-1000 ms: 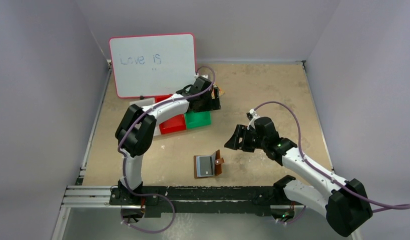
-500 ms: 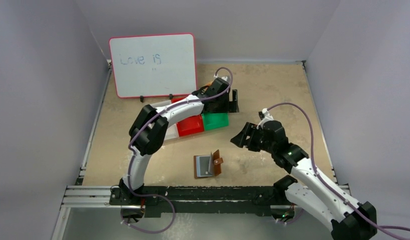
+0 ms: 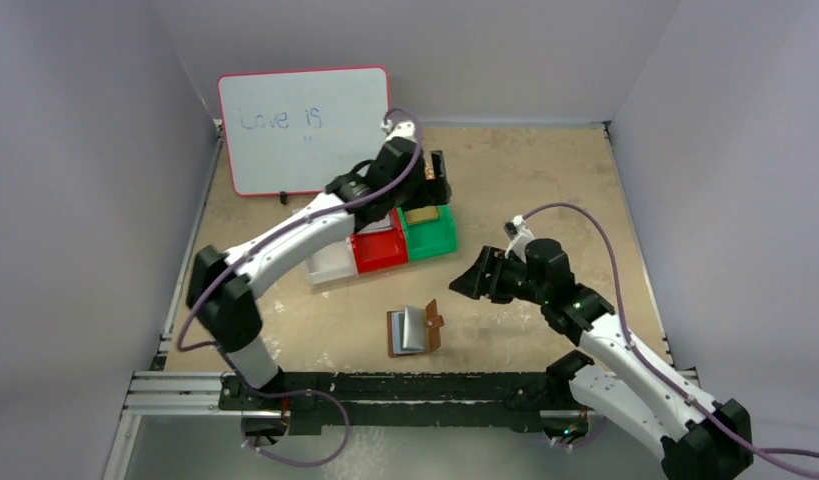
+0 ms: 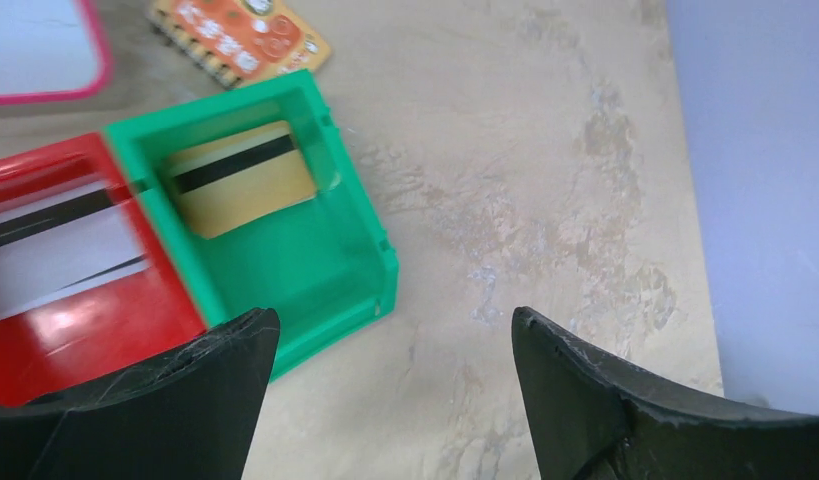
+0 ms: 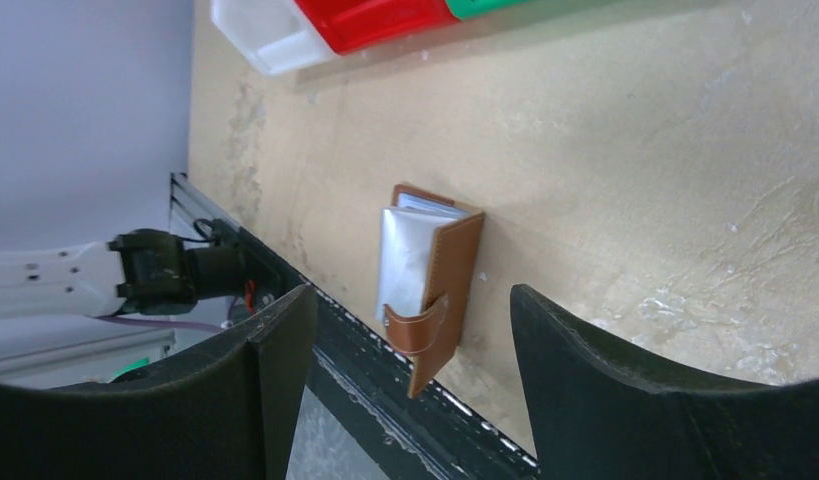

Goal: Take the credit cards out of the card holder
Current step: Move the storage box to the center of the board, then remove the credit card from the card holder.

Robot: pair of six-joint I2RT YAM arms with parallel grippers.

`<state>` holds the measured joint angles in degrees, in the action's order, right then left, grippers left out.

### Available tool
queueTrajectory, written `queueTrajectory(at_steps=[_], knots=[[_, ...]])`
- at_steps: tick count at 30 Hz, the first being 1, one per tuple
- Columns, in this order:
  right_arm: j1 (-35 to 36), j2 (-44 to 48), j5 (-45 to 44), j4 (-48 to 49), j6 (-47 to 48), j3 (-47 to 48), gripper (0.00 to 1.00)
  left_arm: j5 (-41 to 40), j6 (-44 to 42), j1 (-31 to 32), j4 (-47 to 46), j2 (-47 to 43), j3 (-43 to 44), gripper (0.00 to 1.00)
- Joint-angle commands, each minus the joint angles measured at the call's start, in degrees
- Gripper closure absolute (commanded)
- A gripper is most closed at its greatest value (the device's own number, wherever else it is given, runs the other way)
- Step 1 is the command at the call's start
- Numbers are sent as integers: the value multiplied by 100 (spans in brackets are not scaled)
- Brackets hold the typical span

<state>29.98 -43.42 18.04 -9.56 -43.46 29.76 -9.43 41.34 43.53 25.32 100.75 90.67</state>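
Observation:
The brown card holder (image 3: 415,328) lies open near the table's front edge, its snap tab on the right. Its pale clear pockets (image 5: 405,255) show in the right wrist view, where the holder (image 5: 447,290) lies between my fingers and some way beyond them. A gold card (image 4: 243,178) with a black stripe lies in the green bin (image 3: 432,238). A silvery card (image 4: 60,245) lies in the red bin (image 3: 377,252). My left gripper (image 3: 437,185) is open and empty above the green bin's far edge. My right gripper (image 3: 473,280) is open and empty, right of the holder.
A white bin (image 3: 330,265) stands left of the red one. An orange patterned packet (image 4: 240,38) lies behind the green bin. A whiteboard (image 3: 305,128) leans at the back left. The black rail (image 3: 415,385) runs along the front edge.
My left gripper has swung right, then back and up off the green bin, uncovering the gold card. The bins have shifted a little right. My right gripper has barely moved.

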Motion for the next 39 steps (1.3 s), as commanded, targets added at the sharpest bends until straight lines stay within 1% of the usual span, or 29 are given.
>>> queueTrajectory(at_steps=[1,5,8,10,13,15,16,18,21,23,25,28,32,36,39], knots=[[194,-537,86,178,86,106,25,-910,100,-32,306,-1404,-1022,13],[609,-1179,68,506,43,240,25,-1121,336,-69,597,-2565,-1997,12],[1066,-1768,28,934,-81,377,25,-916,626,-68,698,-3226,-2735,12],[1209,-2143,-54,1043,-122,489,26,-610,867,-64,604,-3611,-3355,12],[1221,-2548,-512,833,-199,562,31,-253,1299,-59,201,-4140,-4222,13],[1220,-2672,-840,566,-261,509,40,88,1479,-44,-148,-4332,-4665,14],[1221,-2669,-870,490,-297,414,45,223,1517,-20,-280,-4351,-4807,14],[1208,-2522,-842,726,-547,102,51,524,1570,79,-648,-4290,-5037,14],[1167,-2392,-753,1133,-634,-253,59,891,1710,266,-1383,-3961,-5275,14],[1138,-2435,-698,1234,-687,-359,62,977,1743,422,-1717,-3621,-5275,15],[1107,-2500,-704,1388,-753,-494,65,955,1728,578,-1848,-3280,-5157,16],[1012,-2552,-595,1808,-873,-784,67,898,1762,777,-2031,-2913,-5014,17],[966,-2568,-330,2350,-942,-1030,67,905,1863,973,-2234,-2605,-4987,17],[957,-2663,-304,2475,-982,-1083,66,1019,1893,1106,-2470,-2343,-4986,17],[949,-2723,-405,2531,-1176,-1215,66,1011,1895,1336,-2589,-2029,-4865,22]])
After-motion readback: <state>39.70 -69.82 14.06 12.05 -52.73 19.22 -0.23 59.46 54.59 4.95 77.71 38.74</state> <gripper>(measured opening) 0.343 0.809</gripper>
